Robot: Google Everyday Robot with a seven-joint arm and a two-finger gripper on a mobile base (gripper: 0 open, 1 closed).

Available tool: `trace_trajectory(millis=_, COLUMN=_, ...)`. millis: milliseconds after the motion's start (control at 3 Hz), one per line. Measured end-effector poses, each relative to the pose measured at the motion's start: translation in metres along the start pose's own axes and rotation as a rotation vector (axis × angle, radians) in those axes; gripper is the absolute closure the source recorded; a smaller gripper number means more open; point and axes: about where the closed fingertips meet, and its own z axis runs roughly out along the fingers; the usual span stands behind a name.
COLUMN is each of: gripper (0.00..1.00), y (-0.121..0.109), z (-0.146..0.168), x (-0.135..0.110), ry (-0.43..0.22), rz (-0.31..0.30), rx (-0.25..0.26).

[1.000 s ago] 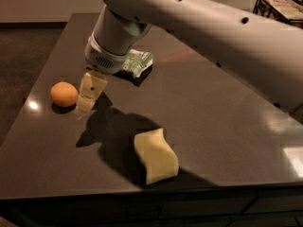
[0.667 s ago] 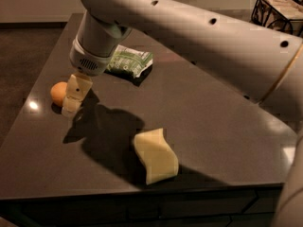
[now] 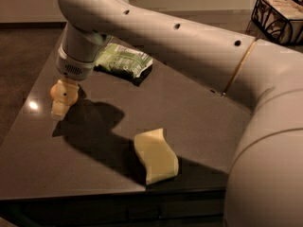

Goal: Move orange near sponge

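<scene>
The orange point(image 3: 54, 91) sits on the dark table point(image 3: 203, 126) near its left edge, and only a sliver of it shows behind the gripper. My gripper point(image 3: 61, 102) hangs from the big pale arm and is down at the orange, covering most of it. The sponge point(image 3: 156, 156), a pale yellow block with wavy sides, lies flat near the table's front edge, well to the right of the orange and nearer to the camera.
A crinkled green and white snack packet point(image 3: 123, 61) lies at the back of the table, partly under the arm. A dark wire basket point(image 3: 279, 17) stands off the table at the far right. The arm spans the right side of the view.
The arm has swung left and the gripper has moved from beside the orange to over it, so the orange is now mostly hidden. The sponge and packet have not moved.
</scene>
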Motion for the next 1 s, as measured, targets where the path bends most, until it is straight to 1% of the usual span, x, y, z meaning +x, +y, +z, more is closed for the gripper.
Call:
trace_trajectory(millis=333, gripper=0.16, y=-0.0007, z=0.0109, x=-0.0037, ry=0.013, rz=-0.01, rx=-0.01)
trace_trajectory(millis=667, gripper=0.4, y=-0.0016, z=0.0132, x=-0.0056, ry=0.017, rz=-0.021, rx=-0.014)
trace_trajectory(millis=1000, gripper=0.63, y=-0.0022, z=0.0038, x=-0.0057, ry=-0.002, rz=-0.037, rx=-0.017)
